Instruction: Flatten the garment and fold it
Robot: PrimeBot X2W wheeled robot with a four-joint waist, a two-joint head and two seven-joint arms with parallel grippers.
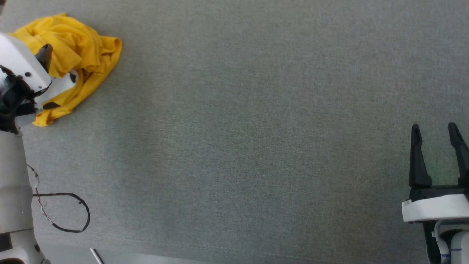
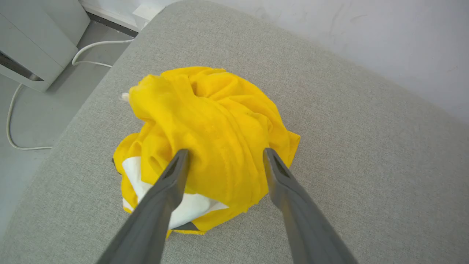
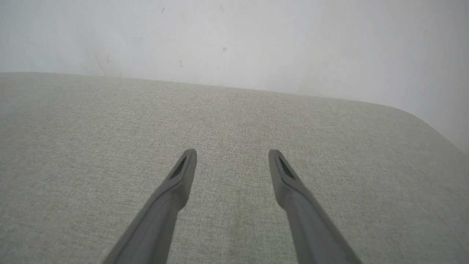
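Left gripper: fingers spread wide, gripping nothing; both tips stand over the near half of the shirt, one on each side of a raised fold (whether they touch the cloth I cannot tell)
Right gripper: fingers spread wide and bare, above the plain table, well apart from the shirt; at the lower right of the head view, fingers pointing up that view
Shirt, place: on the far left part of the table in the head view, near a rounded corner of the table in the left wrist view
Shirt, shape: a crumpled yellow heap, bunched and folded over itself, not flat; collar and sleeves cannot be told apart
Shirt, axis: in the head view the heap runs slantwise, from a lobe at the upper right down to a narrow end at the lower left, partly hidden by the left arm
Shirt, print: a white patch shows at the near edge under the yellow folds, with a dark mark just beside it
Table: grey woven cover, rounded corners, set against a pale wall
Floor: beside the table in the left wrist view, with a white cable and a grey cabinet on it
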